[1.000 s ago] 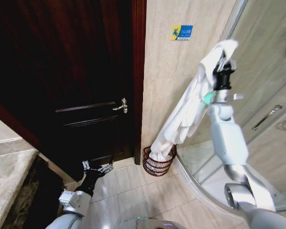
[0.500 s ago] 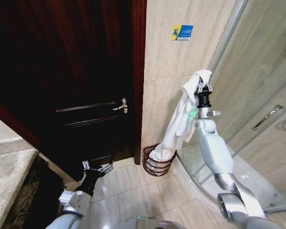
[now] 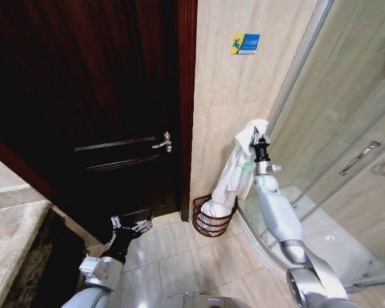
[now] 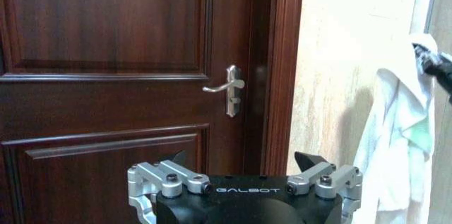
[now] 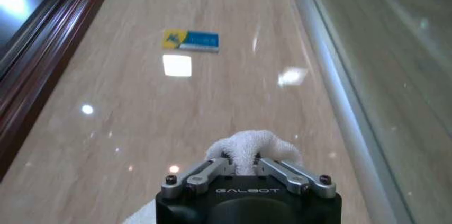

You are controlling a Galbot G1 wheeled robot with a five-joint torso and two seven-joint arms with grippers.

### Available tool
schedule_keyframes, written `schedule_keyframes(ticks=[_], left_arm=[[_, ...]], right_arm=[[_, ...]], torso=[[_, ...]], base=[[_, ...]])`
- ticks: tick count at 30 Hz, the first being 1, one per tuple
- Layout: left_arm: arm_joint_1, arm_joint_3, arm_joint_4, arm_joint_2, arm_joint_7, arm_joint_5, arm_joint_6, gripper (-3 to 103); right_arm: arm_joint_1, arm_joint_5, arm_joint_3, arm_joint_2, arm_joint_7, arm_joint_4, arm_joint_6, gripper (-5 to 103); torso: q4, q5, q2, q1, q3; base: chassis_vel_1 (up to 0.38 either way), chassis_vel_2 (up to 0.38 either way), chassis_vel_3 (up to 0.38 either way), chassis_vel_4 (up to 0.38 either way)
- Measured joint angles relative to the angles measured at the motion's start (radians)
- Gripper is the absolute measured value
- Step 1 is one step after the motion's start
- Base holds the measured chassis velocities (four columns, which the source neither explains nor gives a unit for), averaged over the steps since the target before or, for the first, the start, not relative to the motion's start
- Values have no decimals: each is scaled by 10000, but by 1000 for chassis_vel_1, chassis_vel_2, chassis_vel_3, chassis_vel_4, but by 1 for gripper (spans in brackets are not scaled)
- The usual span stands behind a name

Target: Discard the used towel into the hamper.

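Observation:
My right gripper [image 3: 260,137] is raised in front of the tiled wall, shut on the top of the white towel [image 3: 236,168]. The towel hangs down from it, and its lower end rests inside the hamper [image 3: 213,218], a dark reddish-brown wire basket on the floor between the door frame and the shower. In the right wrist view the fingers [image 5: 209,169] pinch a fold of towel [image 5: 252,144]. The left wrist view shows the towel [image 4: 399,144] hanging at the far side. My left gripper [image 3: 131,226] is parked low before the door, open and empty, seen also as the left gripper [image 4: 244,168].
A dark wooden door [image 3: 102,102] with a metal handle [image 3: 163,142] is shut on the left. A curved glass shower enclosure [image 3: 346,135] stands on the right, its raised base beside the hamper. A blue and yellow sign [image 3: 244,43] is on the tiled wall. A stone counter edge [image 3: 13,237] lies lower left.
My right gripper has come down and toward the wall with the towel, so more of the towel has sunk into the hamper. The left arm has not moved.

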Motion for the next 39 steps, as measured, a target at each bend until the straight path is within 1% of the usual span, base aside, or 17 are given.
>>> schedule_keyframes(ticks=[9,14,17,19,21,22,24,25,27,29,33,39], left_arm=[[0,0,0,0,0,0,0,100],[0,0,0,0,0,0,0,100],[0,0,0,0,0,0,0,100],[0,0,0,0,0,0,0,100],[0,0,0,0,0,0,0,100],[0,0,0,0,0,0,0,100],[0,0,0,0,0,0,0,100],[0,0,0,0,0,0,0,100],[0,0,0,0,0,0,0,100],[0,0,0,0,0,0,0,100],[0,0,0,0,0,0,0,100],[0,0,0,0,0,0,0,100]], right_arm=[[-276,-126,-95,361,-93,-217,156,5],[-513,21,-314,652,81,-266,154,5],[-597,147,-427,729,216,-162,47,5],[-712,483,-726,932,574,186,-259,5],[-746,691,-851,1107,741,369,-411,5],[-746,691,-851,1107,741,369,-411,5],[-745,916,-669,1441,878,436,-585,5],[-745,916,-669,1441,878,436,-585,5],[-728,1298,-523,1551,1161,381,-740,5],[-792,1682,-507,1452,1342,230,-861,5],[-931,2048,-386,1309,1388,-113,-961,5],[-1334,1952,-274,1255,1435,-164,-982,5]], torso=[[0,-3,0,0,-1],[0,-1,0,0,0],[0,-1,0,0,0],[-1,-2,0,0,0],[0,-3,0,0,0],[0,-3,0,0,0],[3,-1,0,0,0],[3,-1,0,0,0],[3,-3,0,0,-1],[1,-1,0,0,-1],[-2,0,0,2,0],[-2,2,0,1,0]], base=[[0,0,0,0],[0,0,0,0],[0,0,0,0],[0,0,0,0],[0,0,0,0],[0,0,0,0],[0,0,0,0],[0,0,0,0],[0,0,0,0],[0,0,0,0],[0,0,0,0],[0,0,0,0]])
